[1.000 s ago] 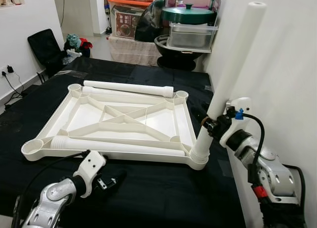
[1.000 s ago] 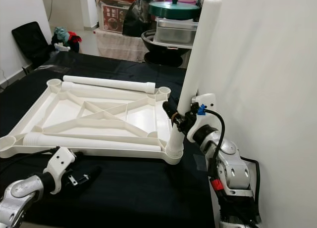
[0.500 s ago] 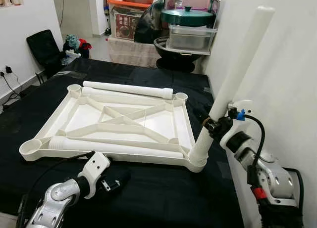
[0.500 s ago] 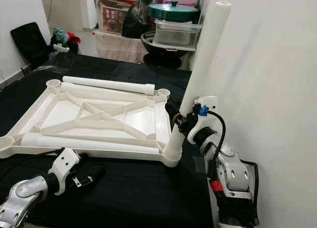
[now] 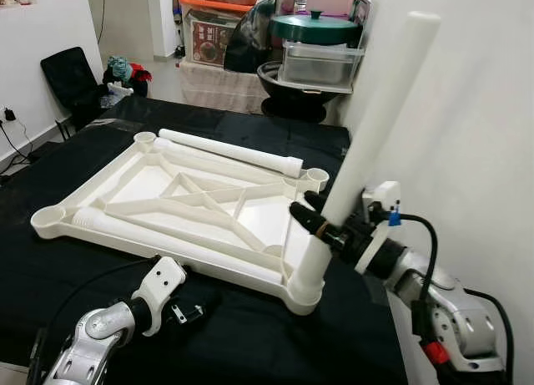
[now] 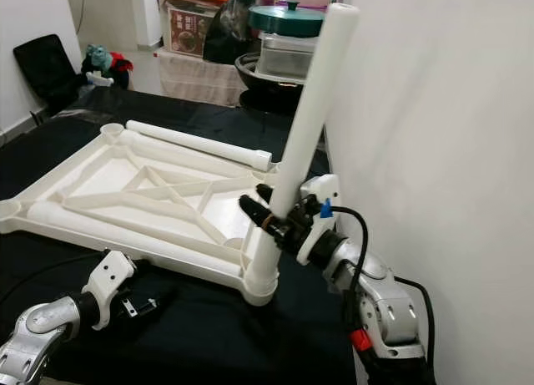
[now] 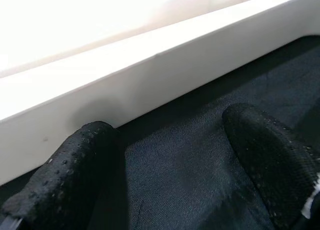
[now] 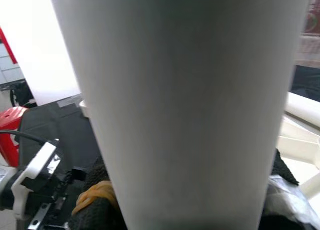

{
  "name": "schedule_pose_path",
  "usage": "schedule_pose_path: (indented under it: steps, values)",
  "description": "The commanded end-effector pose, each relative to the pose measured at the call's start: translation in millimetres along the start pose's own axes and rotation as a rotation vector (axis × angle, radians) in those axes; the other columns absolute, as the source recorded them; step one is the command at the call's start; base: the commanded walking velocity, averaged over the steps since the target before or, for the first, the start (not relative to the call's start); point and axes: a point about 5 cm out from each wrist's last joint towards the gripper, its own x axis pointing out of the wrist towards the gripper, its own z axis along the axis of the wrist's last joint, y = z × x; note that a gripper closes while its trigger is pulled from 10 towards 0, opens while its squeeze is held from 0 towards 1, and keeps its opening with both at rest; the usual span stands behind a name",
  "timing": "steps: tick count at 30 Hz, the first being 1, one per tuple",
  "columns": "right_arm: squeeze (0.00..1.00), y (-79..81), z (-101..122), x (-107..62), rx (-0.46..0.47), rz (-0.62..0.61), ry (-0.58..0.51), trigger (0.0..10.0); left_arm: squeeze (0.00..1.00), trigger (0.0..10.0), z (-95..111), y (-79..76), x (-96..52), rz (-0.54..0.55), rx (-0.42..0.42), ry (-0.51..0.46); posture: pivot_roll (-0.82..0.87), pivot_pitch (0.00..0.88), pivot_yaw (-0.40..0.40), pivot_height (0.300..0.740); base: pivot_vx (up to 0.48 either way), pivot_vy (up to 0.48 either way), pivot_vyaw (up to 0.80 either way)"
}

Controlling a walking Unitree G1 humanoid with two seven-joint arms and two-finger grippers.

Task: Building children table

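A white tabletop (image 5: 150, 181) lies upside down on the black cloth. One white leg (image 5: 375, 118) stands in the near right corner socket (image 5: 302, 295), leaning toward the wall. My right gripper (image 5: 321, 224) is shut on this leg low down; in the right wrist view the leg (image 8: 190, 105) is pressed close between the black fingers. A second leg (image 5: 234, 151) lies along the far edge, and a third leg (image 5: 167, 239) lies inside the near edge. My left gripper (image 7: 170, 165) rests open on the cloth, close to the tabletop's near rim (image 7: 150, 75).
A white wall (image 5: 476, 109) stands close on the right. Behind the cloth are stacked containers, among them a pot with a green lid (image 5: 315, 27), and an orange-lidded box (image 5: 213, 34). A black chair (image 5: 71, 80) stands at the far left.
The tabletop has turned on the cloth: the corner with the held leg came nearer and leftward, the near left corner swung away. The left gripper crept slightly toward the rim.
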Motion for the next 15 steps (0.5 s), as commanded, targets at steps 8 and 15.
schedule_pose_path:
  steps: [8,15]
  values:
    - [0.00,8.0,-19.6,0.5,0.102,0.069,0.038,0.0,0.00,10.0,-1.4,-14.4,6.3,-0.049,-0.012,0.002,0.07,0.000,-0.104,0.740,0.000,0.000,0.00]
    - [0.00,9.4,-12.1,-0.1,0.076,0.166,0.020,0.0,0.00,10.0,0.7,-12.9,7.3,-0.047,-0.012,-0.003,0.07,0.000,-0.105,0.740,0.000,0.000,0.00]
